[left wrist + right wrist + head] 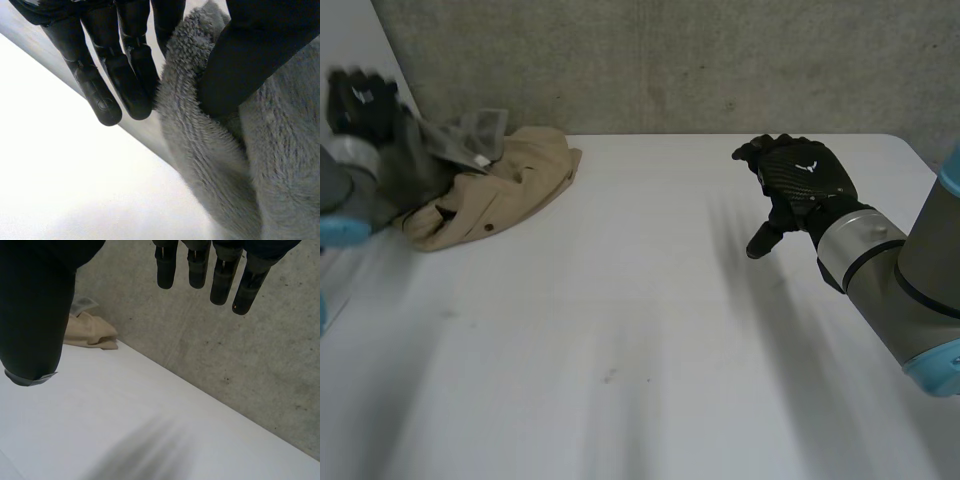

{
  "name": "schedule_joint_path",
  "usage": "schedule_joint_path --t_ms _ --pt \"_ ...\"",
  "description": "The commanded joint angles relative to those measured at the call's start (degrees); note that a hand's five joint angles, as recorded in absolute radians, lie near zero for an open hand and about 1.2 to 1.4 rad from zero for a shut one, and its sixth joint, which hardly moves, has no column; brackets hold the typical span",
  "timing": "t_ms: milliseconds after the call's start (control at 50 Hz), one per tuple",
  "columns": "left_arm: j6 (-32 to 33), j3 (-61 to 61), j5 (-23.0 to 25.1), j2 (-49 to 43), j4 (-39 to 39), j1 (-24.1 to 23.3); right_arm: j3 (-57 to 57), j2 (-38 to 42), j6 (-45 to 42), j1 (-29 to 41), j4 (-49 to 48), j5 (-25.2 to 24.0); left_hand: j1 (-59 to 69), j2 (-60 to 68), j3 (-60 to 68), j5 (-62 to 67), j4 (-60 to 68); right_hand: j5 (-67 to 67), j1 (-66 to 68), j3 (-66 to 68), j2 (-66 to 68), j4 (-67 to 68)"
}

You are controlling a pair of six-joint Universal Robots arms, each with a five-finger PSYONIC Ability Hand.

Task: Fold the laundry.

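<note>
1. Table: white; front and middle bare.
2. Right hand: above the table's right-middle. Fingers straight and apart from the thumb, holding nothing. Well apart from the laundry.
3. Tan garment: crumpled heap at the table's far left, unfolded.
4. Grey cloth: fleecy. It lies over the heap's left end, and its upper part is drawn up to the left hand.
5. Left hand: raised at the table's far left edge, with a fold of the grey cloth pinched between thumb and fingers.
6. Wall: concrete, behind the table.

Risks, as judged:
- The pinch takes only one fold, so the fleece may slip free when lifted.
- The grey cloth overlaps the tan garment, so a pull may drag that heap along, or off the nearby edge. Whether the two are caught together cannot be told.
- The right hand is too far off to steady either piece.
</note>
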Motion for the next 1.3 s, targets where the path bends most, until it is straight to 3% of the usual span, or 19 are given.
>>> schedule_joint_path --t_ms 20,180,380,440,460,480,500,620,760,860,920,1100,1200,1300 --pt "-10.71 -8.75 -0.94 19.79 3.11 -5.38 -0.10 -0.76 0.07 0.18 0.06 -0.08 16.79 11.78 12.03 15.38 11.42 -3.88 -1.32 -2.29 -2.88 -3.53" --pt "-22.94 -19.11 -0.94 36.59 3.20 -12.58 -0.89 -2.61 0.07 -0.87 0.33 0.01 16.79 11.78 12.03 15.38 11.42 -3.88 -1.32 -2.29 -2.88 -3.53" --pt "-26.82 -38.02 0.03 46.46 2.68 -24.45 -2.20 -5.33 0.25 -3.60 0.59 0.09 16.79 11.78 12.03 15.38 11.42 -3.88 -1.32 -2.29 -2.88 -3.53" --pt "-26.65 -44.78 1.70 46.37 2.41 -29.73 -2.64 -5.77 0.25 -4.65 0.68 0.09 -9.82 -14.83 -14.58 -11.23 -15.19 -3.88 -1.32 -2.29 -2.88 -3.53" --pt "-26.56 -46.63 1.96 46.20 2.32 -30.69 -2.73 -5.86 0.25 -4.83 0.68 0.09 -22.09 -27.10 -26.85 -23.50 -27.45 -3.88 -1.32 -2.29 -2.88 -3.53" --pt "-26.38 -49.95 2.49 45.94 1.80 -32.18 -2.82 -5.86 0.25 -5.01 0.68 0.09 -48.86 -53.86 -53.61 -50.27 -54.22 -3.88 -1.32 -2.29 -2.88 -3.53" --pt "-26.30 -51.64 2.58 45.76 1.36 -32.72 -2.91 -5.78 0.25 -5.18 0.76 0.09 -53.21 -58.22 -57.97 -54.62 -58.58 -3.88 -1.32 -2.29 -2.88 -3.53" --pt "-23.93 -59.38 3.02 43.39 -2.50 -33.43 -3.52 -5.78 0.16 -6.33 1.82 -0.08 -53.21 -58.22 -57.97 -54.62 -58.58 -3.88 -1.32 -2.29 -2.88 -3.53" --pt "-20.41 -60.27 2.32 43.65 -5.58 -33.08 -5.28 -4.02 -2.56 -5.53 7.44 -0.70 -53.21 -58.22 -57.97 -54.62 -58.58 -3.88 -1.32 -2.29 -2.88 -3.53" --pt "-20.67 -60.44 1.27 46.19 -9.00 -28.26 -5.99 -1.03 -7.48 -5.36 10.43 -0.70 -51.16 -56.17 -55.91 -52.57 -56.52 -3.88 -1.32 -2.29 -2.88 -3.53" --pt "-21.28 -61.84 -1.62 47.42 -12.86 -26.05 -5.46 0.02 -11.35 -4.31 10.70 -0.79 -50.31 -55.32 -55.06 -51.72 -55.67 -3.88 -1.32 -2.29 -2.88 -3.53" --pt "-22.16 -70.10 -13.76 49.71 -17.72 -26.48 -2.74 3.63 -29.26 -0.52 10.96 -2.98 -48.62 -53.63 -53.38 -50.03 -53.99 -3.88 -1.32 -2.29 -2.88 -3.53" --pt "-23.74 -75.64 -15.00 51.38 -17.72 -29.12 -0.28 4.86 -42.44 -0.52 10.96 -7.89 -44.76 -49.77 -49.52 -46.17 -50.12 -3.88 -1.32 -2.29 -2.88 -3.53" --pt "-24.71 -79.68 -15.09 52.88 -17.89 -32.11 0.52 6.00 -46.69 -0.61 11.31 -11.94 -40.04 -45.05 -44.80 -41.46 -45.41 -3.88 -1.32 -2.29 -2.88 -3.53"
